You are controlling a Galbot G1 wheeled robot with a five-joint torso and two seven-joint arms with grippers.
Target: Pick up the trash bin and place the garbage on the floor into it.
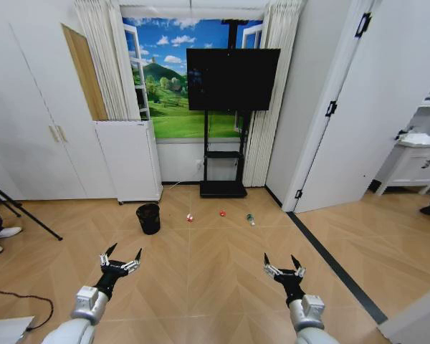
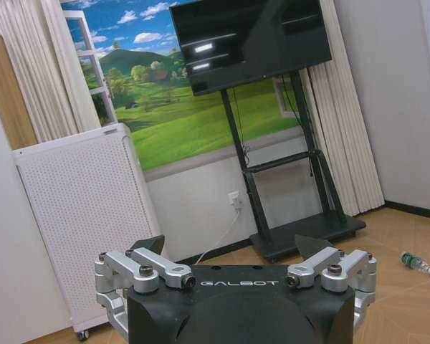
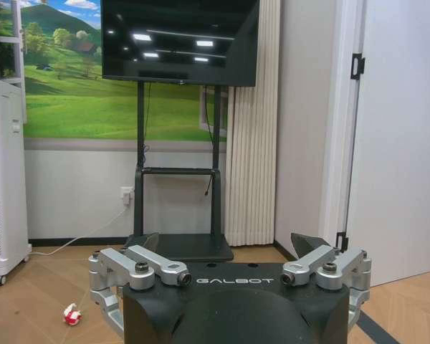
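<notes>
With both the left gripper (image 1: 120,256) and right gripper (image 1: 285,263) spread open and empty, the approach seems barely begun: the black trash bin (image 1: 148,218) stands at eleven o'clock, litter trailing right toward one, so driving closer comes first.

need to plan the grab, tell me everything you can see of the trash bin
The trash bin is a small black round wastebasket, tapering slightly toward its base, its sides dark and possibly mesh. It stands upright on the wood floor with its mouth open upward, just in front of the white perforated appliance and left of the three litter pieces. Nothing touches it except the floor; both grippers hang well short of it.
</notes>
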